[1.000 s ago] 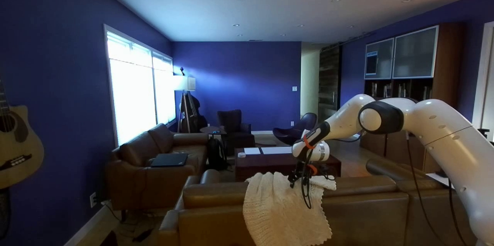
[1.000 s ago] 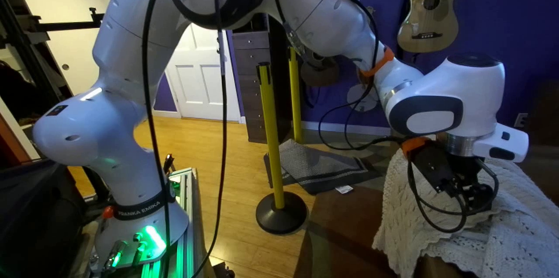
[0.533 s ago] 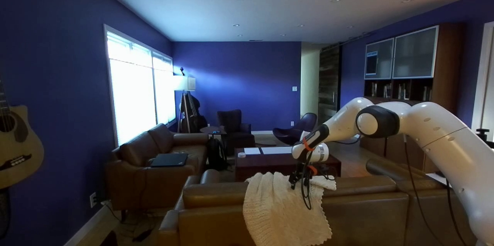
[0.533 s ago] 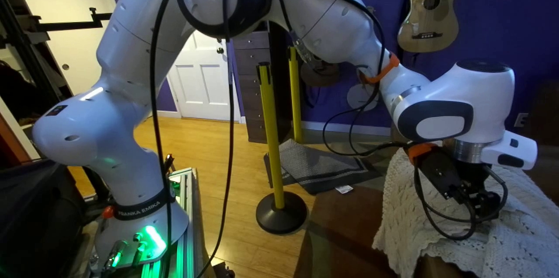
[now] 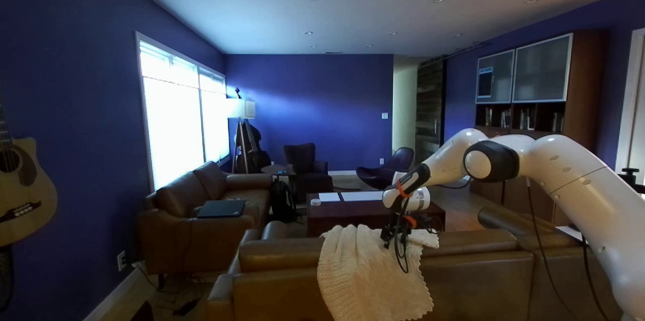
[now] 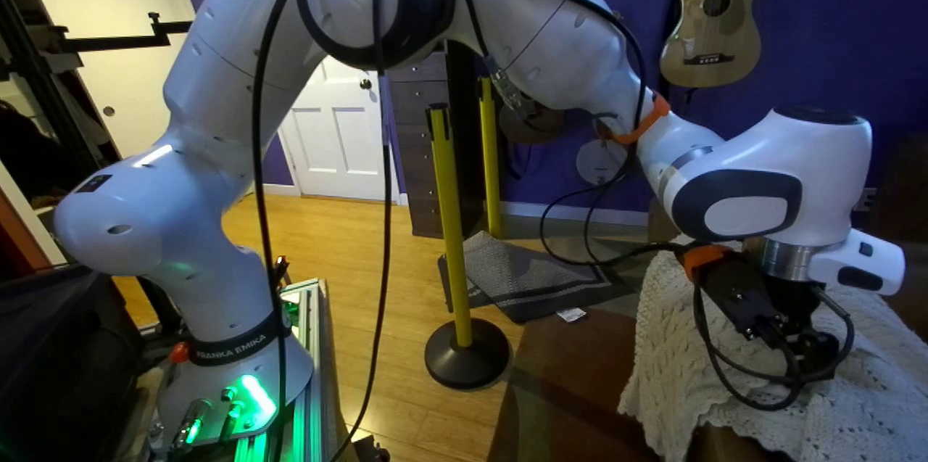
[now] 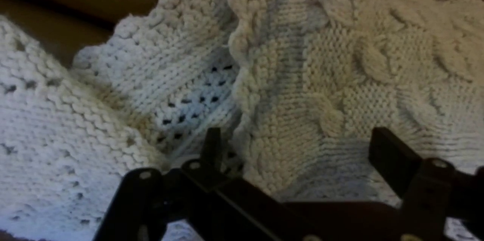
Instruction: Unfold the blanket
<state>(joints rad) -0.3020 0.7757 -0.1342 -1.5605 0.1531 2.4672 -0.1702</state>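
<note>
Plainly, the cream cable-knit blanket (image 5: 368, 280) is draped over the back of the brown leather sofa (image 5: 478, 275), and the black two-fingered tool (image 7: 296, 144) is held directly over it, pointed downward. In the wrist view its fingers (image 7: 395, 159) are seen well spread, with nothing pinched; whether the knit is touched by the tips cannot be told. Between them, much nearer the finger at the left of that view, a pale scalloped border (image 7: 240, 42) of the upper layer (image 7: 370, 63) is found, and by this relation the coming move is judged to be governed. The border's long axis is laid up that view, roughly square to the line along which the fingers would be closed. To its left, a lower layer (image 7: 162, 52) with rows of small holes is exposed. Unfolding is judged not yet finished. For a grasp, a small shift may be needed so that the border is centred; if the closing is made too deep, both layers could be caught together.
</note>
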